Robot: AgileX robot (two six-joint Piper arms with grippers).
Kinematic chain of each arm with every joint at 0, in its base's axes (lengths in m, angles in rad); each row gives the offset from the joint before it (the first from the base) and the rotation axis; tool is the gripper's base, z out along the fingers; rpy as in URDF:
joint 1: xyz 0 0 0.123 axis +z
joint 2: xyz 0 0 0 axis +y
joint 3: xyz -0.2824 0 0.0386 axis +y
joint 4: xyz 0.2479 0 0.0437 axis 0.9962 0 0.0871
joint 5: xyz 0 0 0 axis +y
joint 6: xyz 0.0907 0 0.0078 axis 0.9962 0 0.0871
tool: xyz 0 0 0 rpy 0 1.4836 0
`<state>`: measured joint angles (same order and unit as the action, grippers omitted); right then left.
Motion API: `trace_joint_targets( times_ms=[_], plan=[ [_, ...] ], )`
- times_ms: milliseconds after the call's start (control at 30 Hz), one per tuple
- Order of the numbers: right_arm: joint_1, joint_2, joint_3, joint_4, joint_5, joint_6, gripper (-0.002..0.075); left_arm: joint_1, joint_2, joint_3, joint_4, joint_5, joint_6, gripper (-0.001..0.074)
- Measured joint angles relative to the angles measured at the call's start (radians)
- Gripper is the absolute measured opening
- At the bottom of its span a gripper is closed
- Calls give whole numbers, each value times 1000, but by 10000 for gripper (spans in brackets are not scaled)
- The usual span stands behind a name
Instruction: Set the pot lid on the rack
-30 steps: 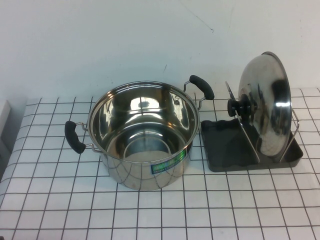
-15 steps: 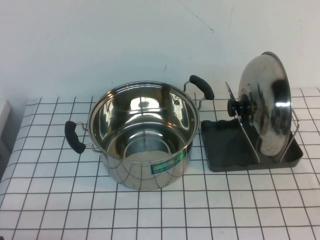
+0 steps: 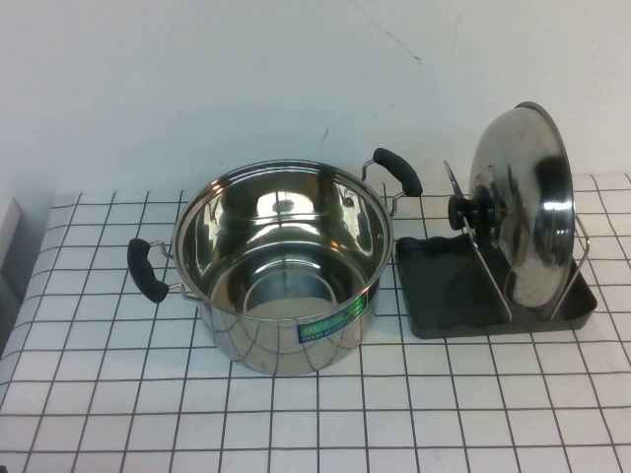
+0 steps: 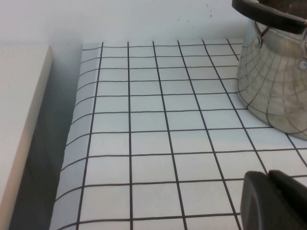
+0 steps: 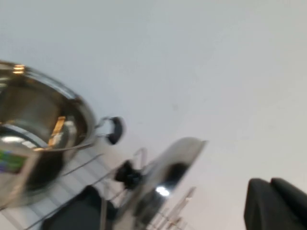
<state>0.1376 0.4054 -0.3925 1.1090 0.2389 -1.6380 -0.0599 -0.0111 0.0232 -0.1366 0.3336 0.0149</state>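
The pot lid (image 3: pixel 527 207) stands on edge in the rack (image 3: pixel 444 286), leaning on the wire loops, with its black knob (image 3: pixel 471 212) facing the pot. The rack sits at the right of the table. Neither arm shows in the high view. My left gripper (image 4: pixel 267 175) is shut and empty, low over the checked cloth to the left of the pot. My right gripper (image 5: pixel 270 182) is shut and empty, away from the lid (image 5: pixel 163 177) and the rack (image 5: pixel 76 211), which show in the right wrist view.
The deep steel pot (image 3: pixel 286 266) with two black handles stands open in the middle of the table, just left of the rack. It also shows in the left wrist view (image 4: pixel 273 86) and the right wrist view (image 5: pixel 38 129). A white wall rises behind.
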Motion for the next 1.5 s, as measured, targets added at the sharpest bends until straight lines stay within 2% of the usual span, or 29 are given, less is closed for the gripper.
trace_joint_targets(
  times_ms=[67,167,267,433,567,667,867,967,1100,1300,1500],
  plan=[
    [4,-4,0,-12,-54,30,-1,0,0,0,0,0,0,-2],
    [-8,-43,0,-165,-80,205,-1,0,0,0,0,0,0,-2],
    [-77,-115,0,-345,-43,425,-1,0,0,0,0,0,0,-2],
    [-256,-242,32,-610,30,755,-1,0,0,0,0,0,0,-3],
    [-308,-309,113,-812,49,993,-1,0,0,0,0,0,0,-3],
    [-314,-356,181,-916,64,1123,-1,0,0,0,0,0,0,-3],
    [-314,-410,304,-989,70,1209,-1,0,0,0,0,0,0,-3],
    [-314,-417,365,-1053,72,1318,-1,0,0,0,0,0,0,-3],
    [-275,-418,416,-1130,81,1453,-1,0,0,0,0,0,0,-3],
    [-174,-418,420,-1152,113,1613,-1,0,0,0,0,0,0,-3],
    [-191,-418,420,-1152,115,1643,-1,-2,0,0,0,0,0,-3]
  ],
)
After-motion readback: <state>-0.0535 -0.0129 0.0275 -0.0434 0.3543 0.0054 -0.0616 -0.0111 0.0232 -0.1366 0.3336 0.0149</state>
